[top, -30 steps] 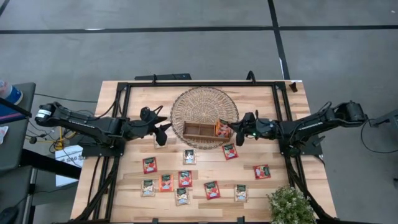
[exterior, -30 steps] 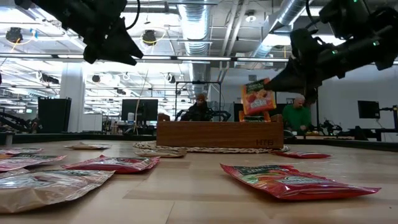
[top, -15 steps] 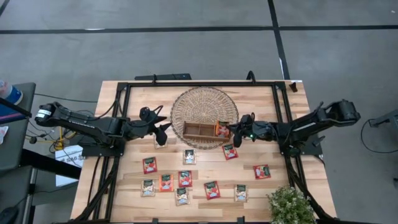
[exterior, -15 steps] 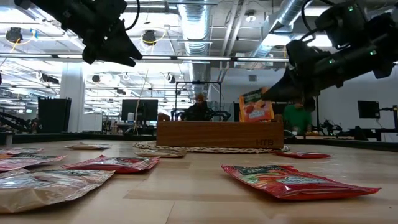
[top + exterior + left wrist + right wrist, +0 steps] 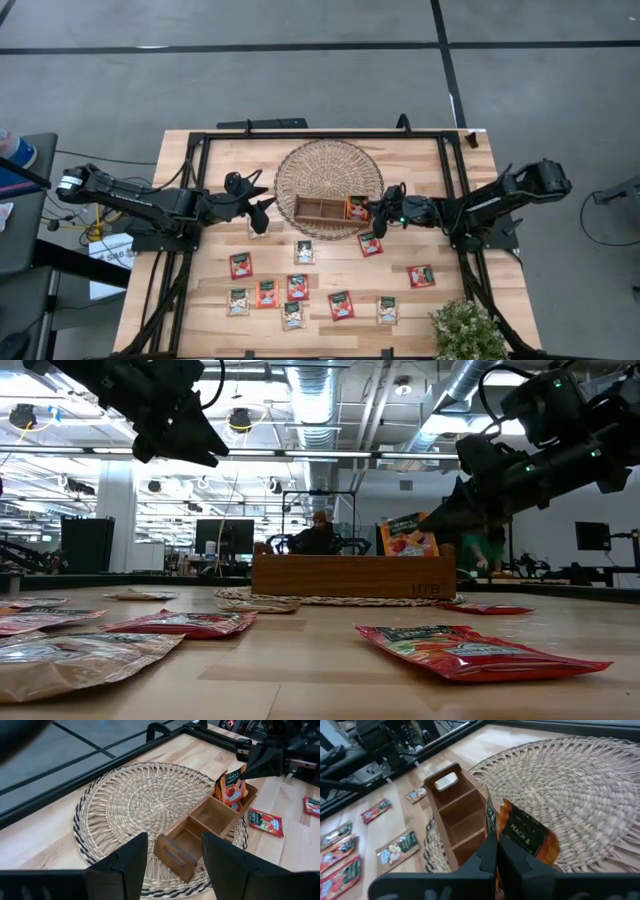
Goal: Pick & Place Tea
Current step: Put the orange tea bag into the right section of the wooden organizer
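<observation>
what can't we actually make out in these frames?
- Lower part of the held sachet: low view, hidden behind the wooden tray wall, so whether it touches the bottom is unclear.
- Sachet count in that end compartment: high view, too small; right wrist view, blocked by the right gripper.
- Sachet print on the table: high view, too small.
- Left gripper: left wrist view, finger bases cut off by the picture edge.

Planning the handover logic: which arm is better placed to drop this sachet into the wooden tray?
Right. Its gripper is shut on the red sachet over the tray's end compartment; the left gripper waits open beside the mat.
</observation>
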You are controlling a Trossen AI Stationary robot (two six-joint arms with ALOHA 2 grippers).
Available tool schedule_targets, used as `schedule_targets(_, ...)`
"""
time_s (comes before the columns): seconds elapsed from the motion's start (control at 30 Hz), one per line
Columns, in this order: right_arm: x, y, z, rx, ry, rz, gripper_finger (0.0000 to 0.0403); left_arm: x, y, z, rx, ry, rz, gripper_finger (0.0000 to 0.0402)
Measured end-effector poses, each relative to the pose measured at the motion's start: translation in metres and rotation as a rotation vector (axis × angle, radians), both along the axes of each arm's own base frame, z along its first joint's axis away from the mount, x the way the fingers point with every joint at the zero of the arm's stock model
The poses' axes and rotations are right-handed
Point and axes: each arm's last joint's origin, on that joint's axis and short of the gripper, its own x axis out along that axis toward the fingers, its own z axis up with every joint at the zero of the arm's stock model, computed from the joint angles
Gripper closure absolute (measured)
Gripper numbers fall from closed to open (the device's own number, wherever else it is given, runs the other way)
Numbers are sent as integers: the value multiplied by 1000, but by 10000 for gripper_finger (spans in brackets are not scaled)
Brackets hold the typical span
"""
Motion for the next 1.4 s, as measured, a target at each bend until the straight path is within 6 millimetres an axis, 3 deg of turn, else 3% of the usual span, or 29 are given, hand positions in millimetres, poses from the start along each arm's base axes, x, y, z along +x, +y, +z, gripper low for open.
schedule_targets(0.53,-2,0,-4,-6,43,-11,400,0,0,0,0,-1,0,225)
schedule_targets(1.03,-2,0,-3,-6,43,-11,291,0,0,0,-1,-1,-1,225)
schedule_targets(1.4,-2,0,-4,-5,48,-8,305,0,0,0,-1,-1,-1,225)
